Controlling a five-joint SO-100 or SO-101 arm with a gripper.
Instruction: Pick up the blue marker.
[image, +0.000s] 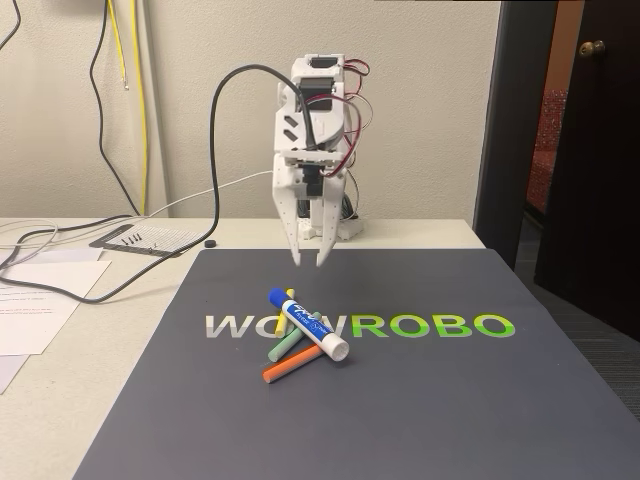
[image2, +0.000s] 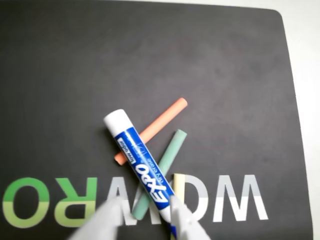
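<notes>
The blue marker (image: 308, 326) (image2: 138, 166), white-barrelled with a blue cap and blue label, lies diagonally on the dark mat, resting across thin coloured sticks. My gripper (image: 309, 263) hangs above and slightly behind the marker's capped end, fingers pointing down and a little apart, holding nothing. In the wrist view the two white fingertips (image2: 106, 220) enter from the bottom edge, and the gripper (image2: 143, 210) straddles the marker's lower end from above.
An orange stick (image: 291, 365) (image2: 162, 123), a green stick (image: 291, 347) (image2: 166, 161) and a yellow stick (image2: 179, 186) lie under the marker. The mat (image: 420, 400) carries WOWROBO lettering. Papers (image: 35, 300) and cables (image: 120, 270) lie at the left; the table edge runs along the right.
</notes>
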